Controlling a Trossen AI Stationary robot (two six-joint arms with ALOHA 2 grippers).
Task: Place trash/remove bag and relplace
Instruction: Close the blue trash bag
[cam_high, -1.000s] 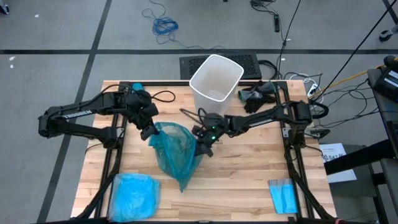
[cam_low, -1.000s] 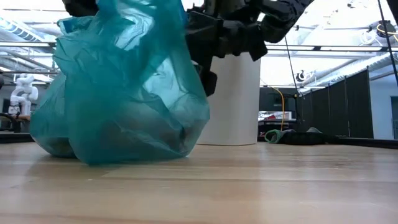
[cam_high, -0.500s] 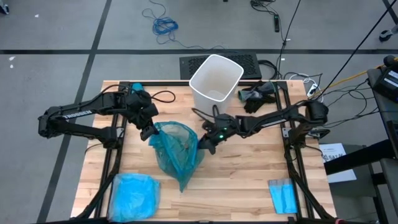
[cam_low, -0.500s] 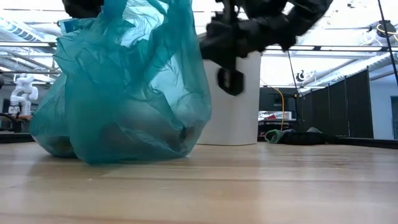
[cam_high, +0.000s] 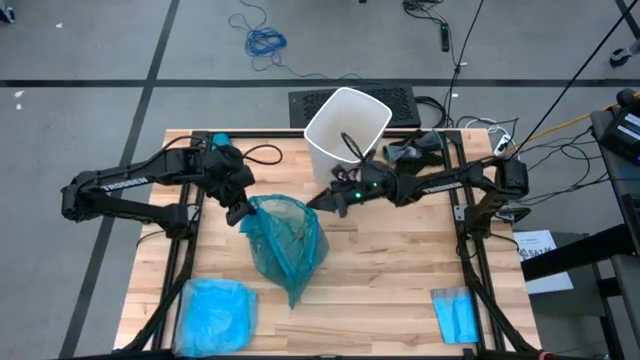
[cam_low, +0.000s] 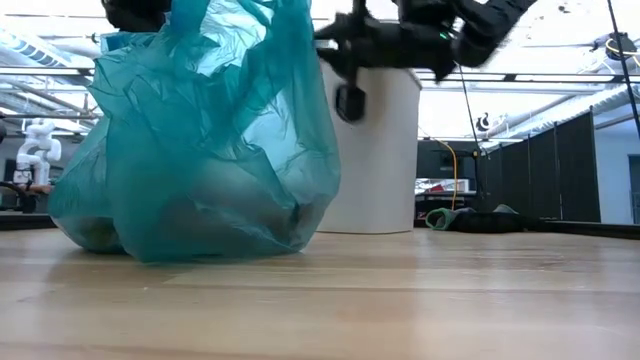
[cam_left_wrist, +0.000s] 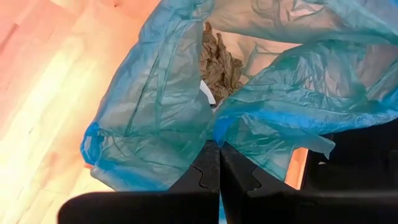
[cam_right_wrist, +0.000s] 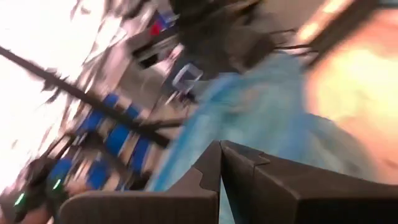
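Teal bag (cam_low: 200, 150) before white bin (cam_low: 375, 150)

Four views, one table.
Overhead looks straight down; low looks level; wrist views close; all share bag (cam_high: 285, 240).

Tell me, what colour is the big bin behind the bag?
White. The bin shows best in the high view, standing empty behind the teal bag.

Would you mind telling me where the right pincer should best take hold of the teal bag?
Probably the free rim of the bag opposite the left pincer, approached from the bin side. That edge stands up, thin and loose, while the trash-filled bottom bulges too wide.
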